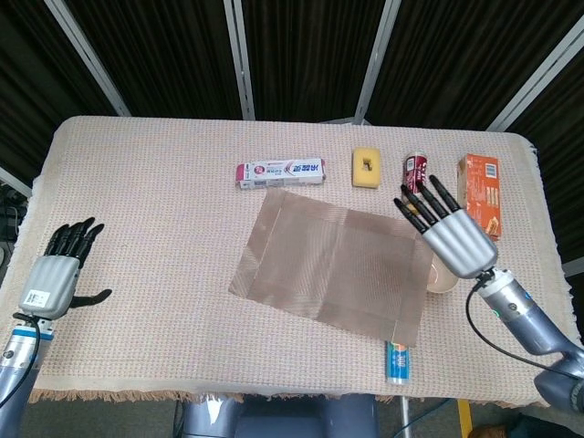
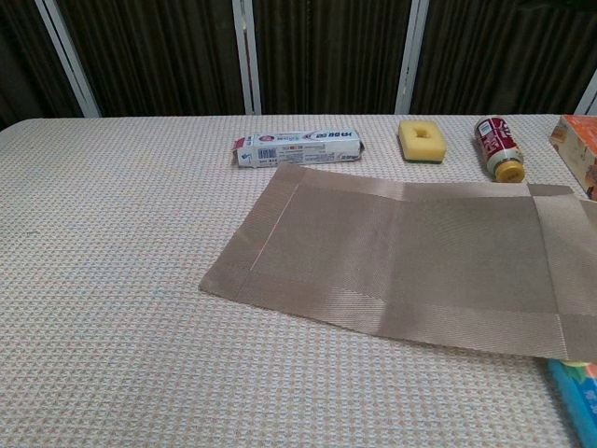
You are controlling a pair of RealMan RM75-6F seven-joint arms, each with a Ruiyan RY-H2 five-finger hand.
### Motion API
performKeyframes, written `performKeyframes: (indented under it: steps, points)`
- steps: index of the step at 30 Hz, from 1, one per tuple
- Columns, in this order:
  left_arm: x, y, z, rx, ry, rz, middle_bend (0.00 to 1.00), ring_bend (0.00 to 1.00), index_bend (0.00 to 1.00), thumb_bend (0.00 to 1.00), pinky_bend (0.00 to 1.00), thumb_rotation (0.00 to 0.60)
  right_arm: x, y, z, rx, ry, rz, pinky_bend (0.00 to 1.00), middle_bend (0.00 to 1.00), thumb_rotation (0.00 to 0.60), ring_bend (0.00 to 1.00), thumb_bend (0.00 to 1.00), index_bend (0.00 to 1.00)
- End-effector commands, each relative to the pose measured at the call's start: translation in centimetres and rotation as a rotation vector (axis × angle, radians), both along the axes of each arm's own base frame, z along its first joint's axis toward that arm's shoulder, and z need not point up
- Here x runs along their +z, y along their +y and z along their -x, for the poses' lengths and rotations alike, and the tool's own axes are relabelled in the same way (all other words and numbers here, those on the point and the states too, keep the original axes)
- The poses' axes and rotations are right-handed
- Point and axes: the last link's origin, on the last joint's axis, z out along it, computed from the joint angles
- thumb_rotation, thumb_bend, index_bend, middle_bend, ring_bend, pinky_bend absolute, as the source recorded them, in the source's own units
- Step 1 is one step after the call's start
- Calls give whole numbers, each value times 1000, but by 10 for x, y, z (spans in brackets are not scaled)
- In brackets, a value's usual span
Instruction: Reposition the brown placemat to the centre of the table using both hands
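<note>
The brown placemat (image 1: pixel 333 265) (image 2: pixel 410 261) lies flat on the woven tablecloth, slightly right of the middle, its long side running left to right. My right hand (image 1: pixel 449 230) hovers raised above the mat's right edge, fingers spread and empty, apart from the mat. My left hand (image 1: pixel 57 274) hangs over the table's left front edge, fingers apart, holding nothing, far from the mat. Neither hand shows in the chest view.
Behind the mat lie a toothpaste box (image 1: pixel 280 172) (image 2: pixel 297 147), a yellow sponge (image 1: pixel 366 168) (image 2: pixel 422 140), a brown bottle (image 1: pixel 416 170) (image 2: pixel 496 147) and an orange box (image 1: pixel 480 192). A bowl (image 1: pixel 443 279) sits partly under the right hand. A blue tube (image 1: pixel 397 362) lies near the front edge.
</note>
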Motion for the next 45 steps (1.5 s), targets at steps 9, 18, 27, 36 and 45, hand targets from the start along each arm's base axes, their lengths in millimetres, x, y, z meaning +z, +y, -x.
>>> performKeyframes:
  steps: [9,18,27,36,45]
  points:
    - [-75,54,-39,-252,25,207,0,0,75,87,0,600,34,87,53,-506,-436,3,0,0,600,0,0,0]
    - [-135,82,-67,-365,119,303,0,0,193,106,0,600,9,127,67,-644,-570,-17,0,0,600,0,0,0]
    - [-176,88,-80,-387,156,330,0,0,220,150,0,600,5,133,69,-649,-570,12,0,0,600,0,0,0]
    - [-197,90,-88,-406,197,336,0,0,220,150,0,600,12,131,72,-644,-578,28,0,0,600,0,0,0]
    - [-214,85,-97,-453,267,344,0,0,222,185,0,600,15,131,73,-639,-578,44,0,0,600,0,0,0]
